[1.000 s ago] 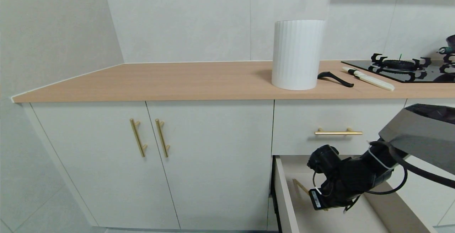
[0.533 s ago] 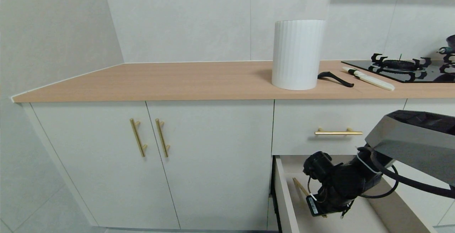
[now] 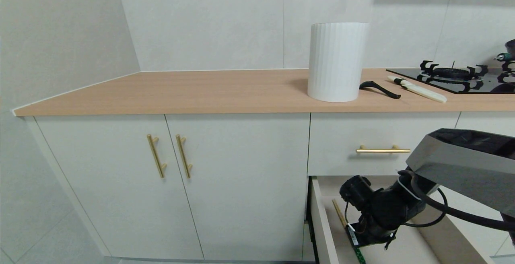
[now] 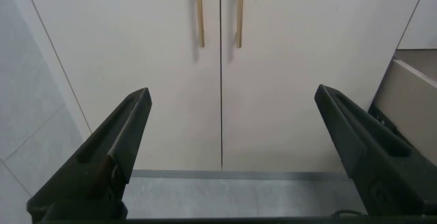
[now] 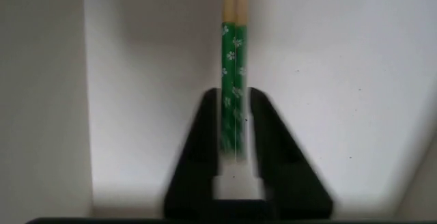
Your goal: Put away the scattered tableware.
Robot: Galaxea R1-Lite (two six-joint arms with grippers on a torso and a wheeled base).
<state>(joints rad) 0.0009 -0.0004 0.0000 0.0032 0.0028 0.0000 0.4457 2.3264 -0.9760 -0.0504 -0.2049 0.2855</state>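
A pair of wooden chopsticks [image 5: 232, 60] with green flowered ends lies loose between the opening fingers of my right gripper [image 5: 232, 125]. That gripper [image 3: 356, 236] hangs low inside the open drawer [image 3: 320, 223], and the chopsticks [image 3: 337, 211] slant along the drawer's left wall. On the counter lie a black-handled utensil [image 3: 380, 89] and a white knife [image 3: 416, 89]. My left gripper [image 4: 232, 95] is open and empty, facing the cabinet doors [image 4: 287, 67].
A tall white ribbed container [image 3: 337, 60] stands on the wooden counter [image 3: 181, 91], left of the utensils. A gas hob [image 3: 454, 77] sits at the far right. A closed drawer with a gold handle [image 3: 382, 150] is above the open one.
My right arm has moved down, carrying the chopsticks deeper into the open drawer. Nothing on the counter has shifted.
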